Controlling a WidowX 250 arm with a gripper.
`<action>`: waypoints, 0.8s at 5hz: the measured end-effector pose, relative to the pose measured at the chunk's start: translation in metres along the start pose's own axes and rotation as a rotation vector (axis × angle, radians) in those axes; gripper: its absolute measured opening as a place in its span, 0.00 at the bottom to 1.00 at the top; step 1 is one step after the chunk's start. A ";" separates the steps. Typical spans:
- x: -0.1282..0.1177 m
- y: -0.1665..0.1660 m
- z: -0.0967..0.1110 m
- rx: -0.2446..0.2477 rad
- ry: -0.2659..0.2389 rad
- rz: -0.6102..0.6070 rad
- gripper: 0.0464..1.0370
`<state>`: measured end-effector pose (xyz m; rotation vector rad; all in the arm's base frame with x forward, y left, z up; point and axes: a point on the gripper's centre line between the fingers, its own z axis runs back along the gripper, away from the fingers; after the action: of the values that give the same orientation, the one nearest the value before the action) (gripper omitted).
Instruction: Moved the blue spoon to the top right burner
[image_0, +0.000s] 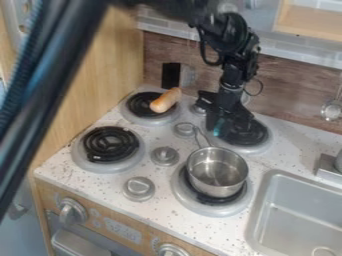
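The arm enters at the top edge, its wrist near vertical. The pincer points down at the top right burner; whether it is open or closed cannot be determined. The blue spoon, mostly hidden, shows at the pincer's lower end.

A wood-grain wall stands beneath pale tiles.

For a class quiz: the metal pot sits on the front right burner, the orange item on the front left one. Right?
No, the camera view shows the orange item on the back left burner; the metal pot does sit front right.
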<state>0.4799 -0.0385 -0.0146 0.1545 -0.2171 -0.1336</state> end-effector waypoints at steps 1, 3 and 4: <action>0.010 0.001 -0.008 0.015 -0.021 0.019 0.24; 0.012 -0.010 -0.024 -0.042 -0.005 0.020 0.24; 0.011 -0.015 -0.023 -0.073 -0.003 0.006 0.31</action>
<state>0.4943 -0.0520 -0.0372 0.0813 -0.2156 -0.1361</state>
